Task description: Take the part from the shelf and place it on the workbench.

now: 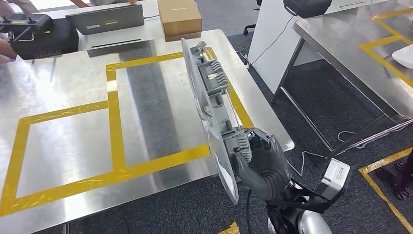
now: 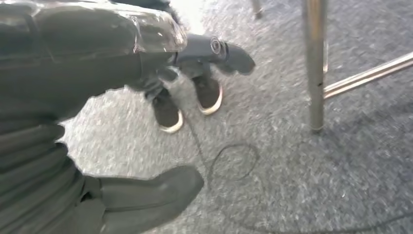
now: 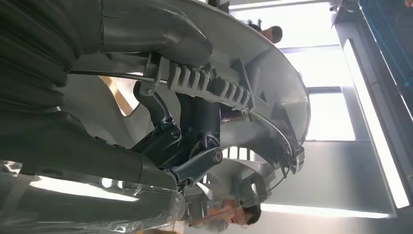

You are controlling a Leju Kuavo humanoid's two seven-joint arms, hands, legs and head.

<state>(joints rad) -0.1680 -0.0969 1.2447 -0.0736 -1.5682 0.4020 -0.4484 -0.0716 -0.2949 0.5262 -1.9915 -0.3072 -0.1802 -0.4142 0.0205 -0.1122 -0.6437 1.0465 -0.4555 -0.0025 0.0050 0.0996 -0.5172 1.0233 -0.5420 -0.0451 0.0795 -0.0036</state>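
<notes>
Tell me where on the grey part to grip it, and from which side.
Grip the grey part at its ribbed near end, where the right hand holds it now. Come from the ribbed right side: those raised ribs give fingers purchase, while the other face looks smooth.

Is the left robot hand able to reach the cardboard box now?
Probably not. The left robot hand hangs low above the carpet, and the cardboard box sits at the workbench's far edge.

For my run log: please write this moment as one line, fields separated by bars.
right hand: holds grey part upright | part: above workbench edge, not set down | left hand: holds nothing, over floor
</notes>
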